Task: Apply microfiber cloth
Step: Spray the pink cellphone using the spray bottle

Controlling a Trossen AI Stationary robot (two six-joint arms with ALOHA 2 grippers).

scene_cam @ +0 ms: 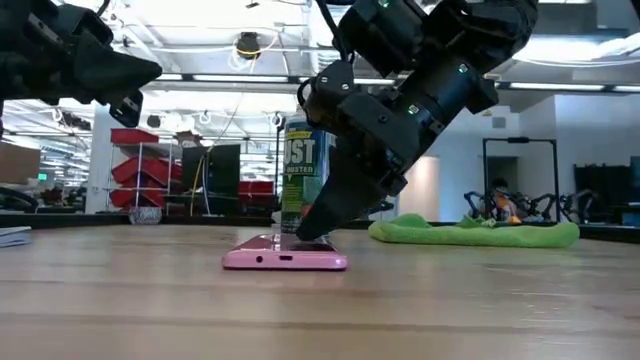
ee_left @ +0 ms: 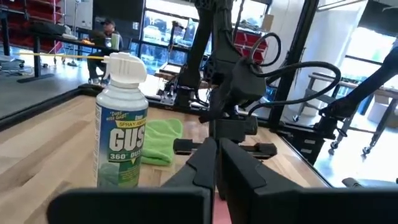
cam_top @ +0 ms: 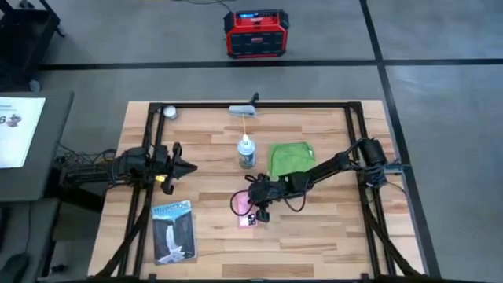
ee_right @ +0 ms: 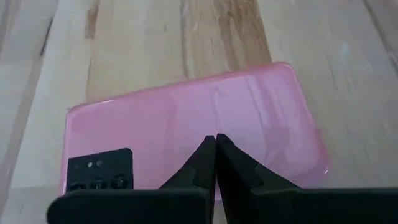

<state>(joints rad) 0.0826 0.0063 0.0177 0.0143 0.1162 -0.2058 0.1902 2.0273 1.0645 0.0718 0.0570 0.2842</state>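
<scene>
The bright green microfiber cloth point(cam_top: 291, 157) point(scene_cam: 470, 232) lies rumpled on the table, right of an upright spray can point(cam_top: 246, 152) point(ee_left: 121, 130); no gripper touches it. A pink phone point(cam_top: 245, 214) point(ee_right: 186, 118) lies flat near the table's middle, camera side up. My right gripper point(cam_top: 252, 206) point(ee_right: 216, 138) is shut, with its tips down on the phone. My left gripper point(cam_top: 191, 167) point(ee_left: 216, 149) is shut on nothing, raised above the table left of the can. My right gripper has its shut fingertips point(scene_cam: 301, 234) on the phone's upper face point(ee_right: 217, 121), about the middle of it. The fingers come from above, slanting down from the table's right side. The phone lies flat on the table under them.
A blue-grey booklet point(cam_top: 173, 229) lies near the front left. A white ball point(cam_top: 169, 112) and a grey tool point(cam_top: 244, 108) sit at the far edge. A black frame point(cam_top: 357, 126) borders the table. Bare wood shows at the front right.
</scene>
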